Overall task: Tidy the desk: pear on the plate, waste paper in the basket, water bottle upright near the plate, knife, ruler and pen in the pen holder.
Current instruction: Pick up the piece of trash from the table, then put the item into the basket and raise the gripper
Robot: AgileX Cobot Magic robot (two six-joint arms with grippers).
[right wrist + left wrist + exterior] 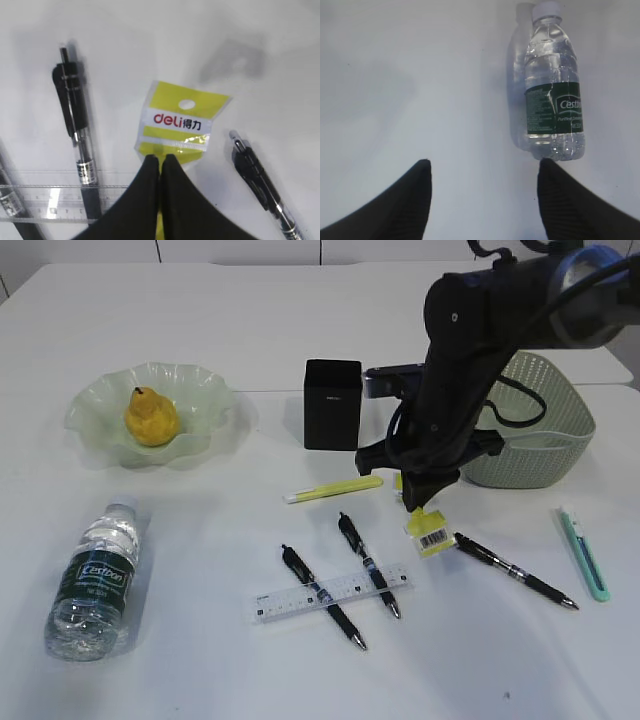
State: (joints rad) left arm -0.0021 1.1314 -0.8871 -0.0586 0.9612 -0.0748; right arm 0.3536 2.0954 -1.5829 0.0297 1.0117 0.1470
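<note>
My right gripper [418,502] [161,159] is shut on a yellow "deli" paper wrapper [430,530] [180,120] and holds it just above the table, in front of the black pen holder [332,404] and left of the grey-green basket [540,440]. The pear [151,417] lies on the glass plate [100,405]. The water bottle [95,580] [553,90] lies on its side. My left gripper [482,167] is open and empty, its right fingertip near the bottle's base. Two black pens [322,596] [368,564] cross the clear ruler [333,593]. A third pen [515,570] and a teal knife [582,552] lie at the right.
A yellow-and-white stick-shaped item [333,489] lies in front of the pen holder. In the right wrist view a pen [75,120] and the ruler [45,202] lie left of the wrapper, another pen [260,180] to its right. The left arm is out of the exterior view.
</note>
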